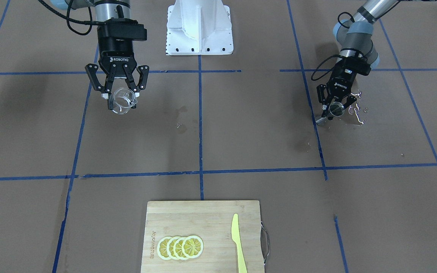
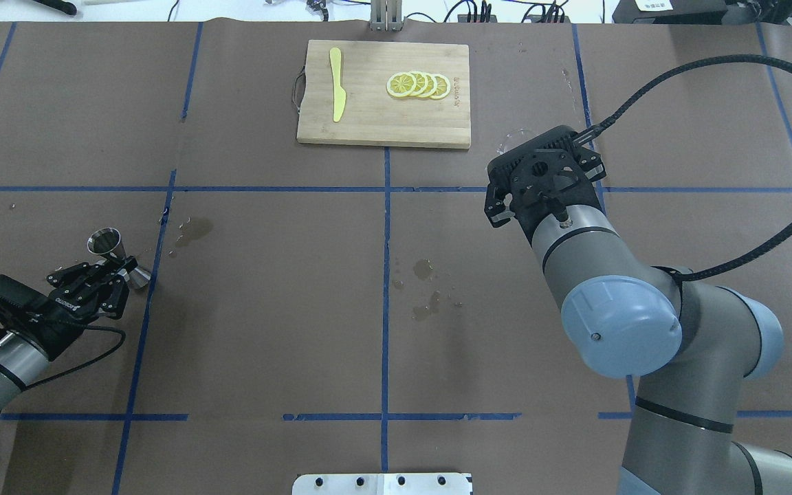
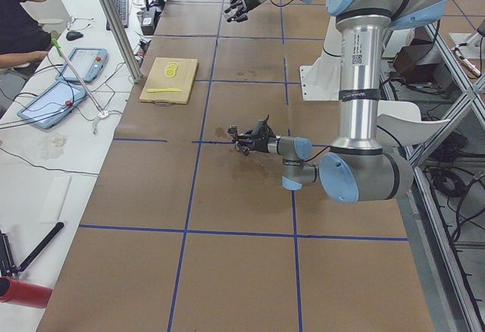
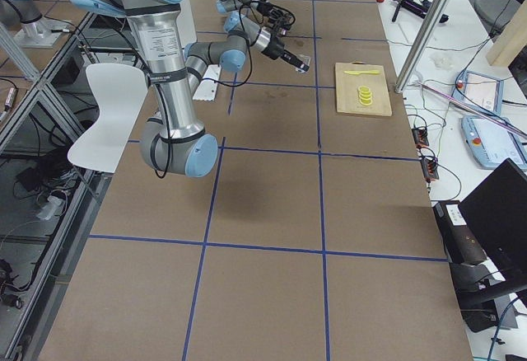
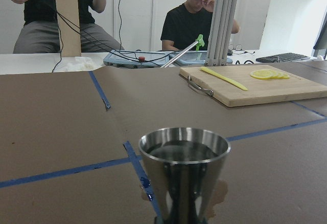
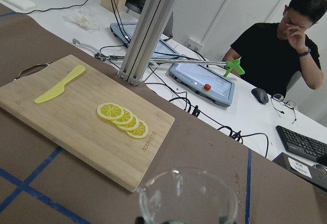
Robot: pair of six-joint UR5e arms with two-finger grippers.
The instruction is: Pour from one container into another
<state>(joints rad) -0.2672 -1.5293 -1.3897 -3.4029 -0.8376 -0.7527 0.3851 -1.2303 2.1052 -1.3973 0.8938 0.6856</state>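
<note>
In the upper left of the front-facing view, the right gripper (image 1: 123,98) hangs above the brown paper with its fingers pressed against the sides of the clear glass cup (image 1: 123,104), which is tilted. At the far right of that view, the left gripper (image 1: 335,107) reaches in low and is clamped on the waist of the silver jigger (image 5: 184,173), which stands upright. A glinting wet patch (image 1: 357,112) lies just beside it.

The two vessels are well apart, with darker wet stains (image 2: 427,289) on the paper between them. At the lower centre sits a bamboo cutting board (image 1: 188,218) carrying overlapping lemon slices (image 1: 180,247) and a yellow plastic knife (image 1: 237,242). In the overhead view, the right gripper hides most of the glass cup.
</note>
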